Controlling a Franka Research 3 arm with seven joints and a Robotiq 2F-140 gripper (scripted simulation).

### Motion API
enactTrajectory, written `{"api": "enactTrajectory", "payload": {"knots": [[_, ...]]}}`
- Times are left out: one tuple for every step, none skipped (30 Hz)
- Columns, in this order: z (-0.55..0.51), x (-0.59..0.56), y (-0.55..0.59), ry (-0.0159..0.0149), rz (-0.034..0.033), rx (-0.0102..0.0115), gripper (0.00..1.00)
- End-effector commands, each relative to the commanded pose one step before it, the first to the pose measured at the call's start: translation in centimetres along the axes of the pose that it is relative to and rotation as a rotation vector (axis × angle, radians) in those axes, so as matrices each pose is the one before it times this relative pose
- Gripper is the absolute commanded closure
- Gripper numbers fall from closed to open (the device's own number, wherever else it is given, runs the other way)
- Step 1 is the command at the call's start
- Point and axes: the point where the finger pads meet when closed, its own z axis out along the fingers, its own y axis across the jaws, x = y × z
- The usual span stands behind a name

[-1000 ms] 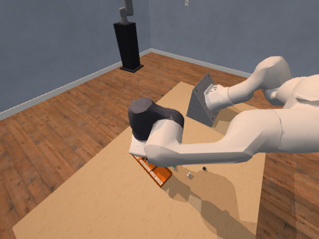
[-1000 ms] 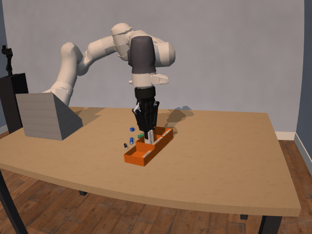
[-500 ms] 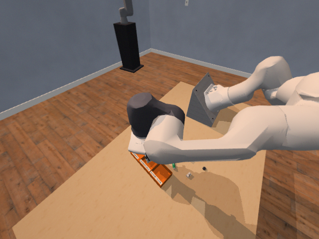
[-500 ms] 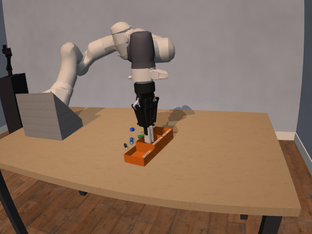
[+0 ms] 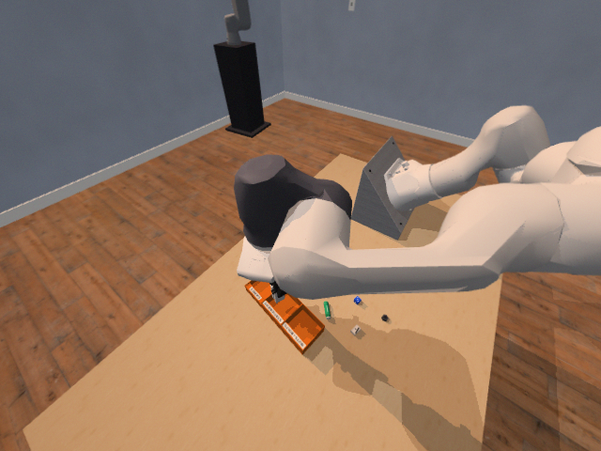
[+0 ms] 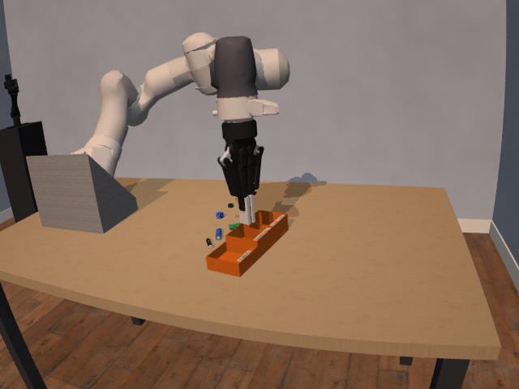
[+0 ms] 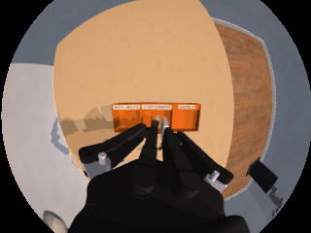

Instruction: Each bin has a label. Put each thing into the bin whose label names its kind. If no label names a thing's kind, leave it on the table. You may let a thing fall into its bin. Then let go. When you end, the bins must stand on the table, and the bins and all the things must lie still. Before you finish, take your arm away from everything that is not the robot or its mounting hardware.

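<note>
Narrow, with nothing visible between them, the fingers of the gripper point(image 5: 276, 297) point(image 6: 248, 221) point(image 7: 160, 120) hung over the middle of the orange bins point(image 5: 306, 326) point(image 6: 224, 266) point(image 7: 186, 118). Just beside the bins lay the green cylinder point(image 5: 327, 309) point(image 6: 234, 226); robotward were the blue cylinder point(image 6: 218, 233), black cylinder point(image 6: 208, 243) and blue die point(image 5: 357, 300) point(image 6: 219, 215). Farther from the bins lay the small black piece point(image 5: 384, 318) point(image 6: 230, 205); the white piece point(image 5: 355, 330) was nearer. Sideways travel this low could have caught a divider and dragged the bins; rounded cylinders might have rolled if nudged.

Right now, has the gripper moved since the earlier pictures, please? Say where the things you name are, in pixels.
Yes, upward: in the exterior view, the fingertips of the gripper point(image 5: 277, 297) point(image 6: 248, 220) point(image 7: 161, 121) stand higher against the orange bins point(image 5: 304, 326) point(image 6: 224, 267) point(image 7: 186, 119) than one second ago.
</note>
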Motion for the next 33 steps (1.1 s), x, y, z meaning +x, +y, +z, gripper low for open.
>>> {"api": "enactTrajectory", "payload": {"knots": [[-0.357,-0.278,-0.148,-0.00999,0.00747,0.00247,0.95],[0.0,0.0,0.0,0.0,0.0,0.0,0.95],[0.0,0.0,0.0,0.0,0.0,0.0,0.95],[0.0,0.0,0.0,0.0,0.0,0.0,0.95],[0.0,0.0,0.0,0.0,0.0,0.0,0.95],[0.0,0.0,0.0,0.0,0.0,0.0,0.95],[0.0,0.0,0.0,0.0,0.0,0.0,0.95],[0.0,-0.111,-0.487,0.0,0.0,0.0,0.95],[0.0,0.0,0.0,0.0,0.0,0.0,0.95],[0.0,0.0,0.0,0.0,0.0,0.0,0.95],[0.0,-0.111,-0.487,0.0,0.0,0.0,0.95],[0.0,-0.111,-0.487,0.0,0.0,0.0,0.95],[0.0,-0.111,-0.487,0.0,0.0,0.0,0.95],[0.0,-0.111,-0.487,0.0,0.0,0.0,0.95],[0.0,-0.111,-0.487,0.0,0.0,0.0,0.95],[0.0,-0.111,-0.487,0.0,0.0,0.0,0.95],[0.0,-0.111,-0.487,0.0,0.0,0.0,0.95],[0.0,-0.111,-0.487,0.0,0.0,0.0,0.95],[0.0,-0.111,-0.487,0.0,0.0,0.0,0.95],[0.0,-0.111,-0.487,0.0,0.0,0.0,0.95],[0.0,-0.111,-0.487,0.0,0.0,0.0,0.95],[0.0,-0.111,-0.487,0.0,0.0,0.0,0.95],[0.0,-0.111,-0.487,0.0,0.0,0.0,0.95],[0.0,-0.111,-0.487,0.0,0.0,0.0,0.95],[0.0,-0.111,-0.487,0.0,0.0,0.0,0.95],[0.0,0.0,0.0,0.0,0.0,0.0,0.95],[0.0,0.0,0.0,0.0,0.0,0.0,0.95],[0.0,-0.089,-0.39,0.0,0.0,0.0,0.95],[0.0,0.0,0.0,0.0,0.0,0.0,0.95],[0.267,0.0,0.0,0.0,0.0,0.0,0.95],[0.267,0.0,0.0,0.0,0.0,0.0,0.95],[0.267,0.0,0.0,0.0,0.0,0.0,0.95],[0.267,0.0,0.0,0.0,0.0,0.0,0.95]]}}
